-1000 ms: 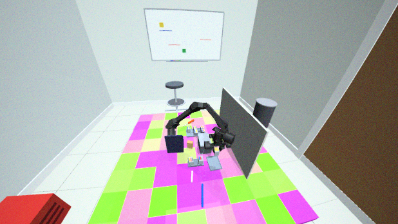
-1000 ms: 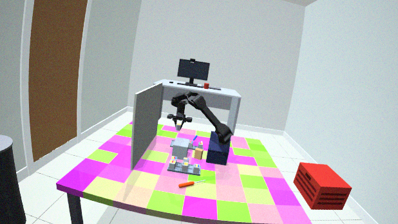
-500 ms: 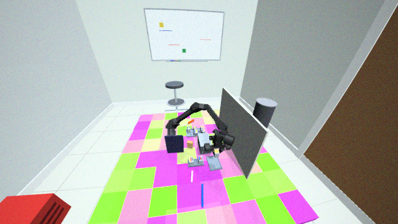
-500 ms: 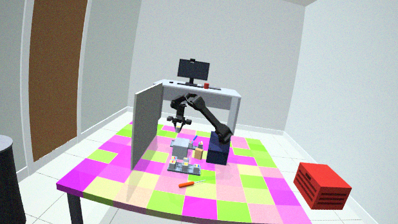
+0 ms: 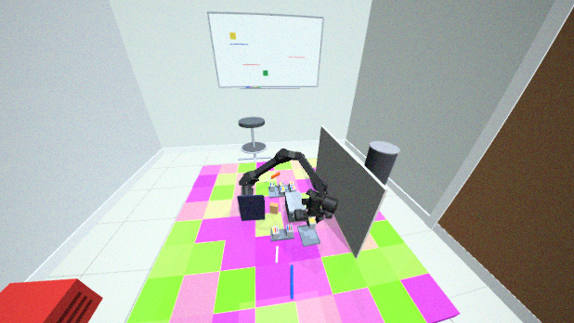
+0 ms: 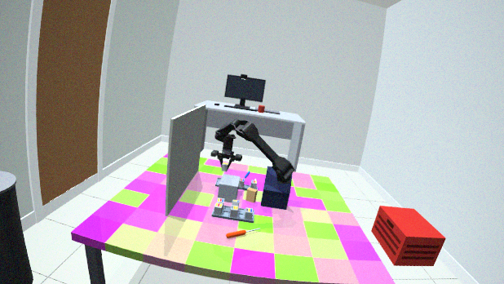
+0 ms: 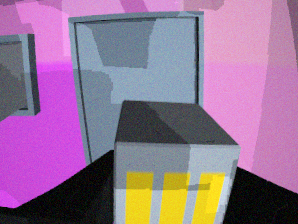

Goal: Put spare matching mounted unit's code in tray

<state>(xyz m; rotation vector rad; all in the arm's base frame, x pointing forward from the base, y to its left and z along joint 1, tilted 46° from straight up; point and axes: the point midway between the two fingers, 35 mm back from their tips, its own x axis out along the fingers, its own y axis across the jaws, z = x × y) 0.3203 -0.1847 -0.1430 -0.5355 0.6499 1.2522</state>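
My gripper is shut on a pale grey spare block with a dark top and three yellow bars, as the wrist view shows. It holds the block above the shallow grey tray. The tray holds nothing in the part that shows; its near part is hidden behind the block in the wrist view. A large grey box stands beside the arm. I cannot tell which thing is the mounted unit, and no code on a back is legible.
A rack with two striped blocks is left of the tray in the top view. Another rack holds several blocks. A tan block, a tall dark panel and an orange screwdriver are also there.
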